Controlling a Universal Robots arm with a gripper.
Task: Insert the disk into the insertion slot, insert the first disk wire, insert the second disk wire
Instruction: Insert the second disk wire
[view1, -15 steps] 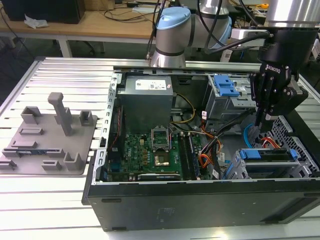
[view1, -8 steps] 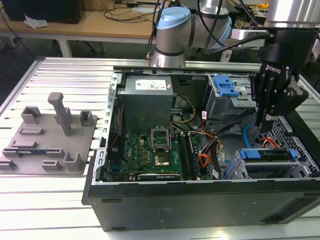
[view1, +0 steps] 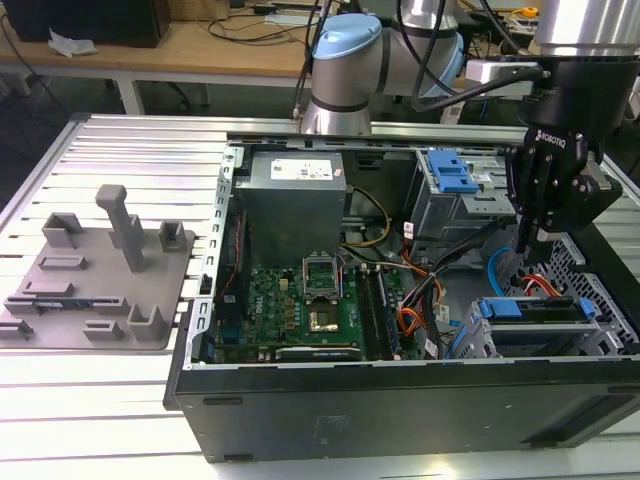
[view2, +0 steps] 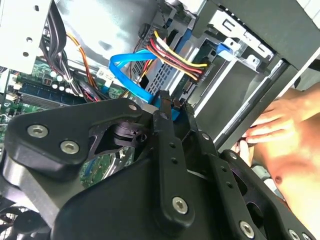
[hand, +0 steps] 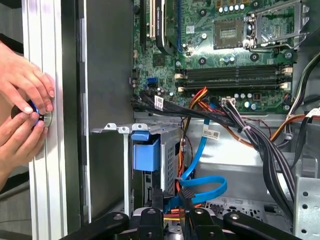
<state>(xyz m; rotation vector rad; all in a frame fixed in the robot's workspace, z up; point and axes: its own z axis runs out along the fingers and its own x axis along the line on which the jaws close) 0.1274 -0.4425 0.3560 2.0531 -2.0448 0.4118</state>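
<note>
The disk (view1: 530, 308) sits in the insertion slot (view1: 478, 338), a silver perforated cage at the case's front corner on the exterior view's right; its blue caddy end (hand: 146, 152) shows at the cage mouth. My gripper (view1: 520, 250) hangs just behind the cage, pointing down. In both wrist views its black fingers (view2: 161, 117) are closed on the end of a flat blue disk wire (view2: 125, 65), whose loop (hand: 207, 186) curls away from the gripper (hand: 171, 196). A red, yellow and black wire bundle (view2: 175, 56) runs to a black plug by the disk's rear.
The motherboard (view1: 300, 300) and grey power supply (view1: 295, 195) fill the case's middle. Another grey bay with a blue latch (view1: 450, 175) stands at the back. Black cables (hand: 260, 145) cross near the cage. A person's hands (hand: 25, 110) rest on the table rail beside the case. A grey fixture (view1: 95, 275) lies outside.
</note>
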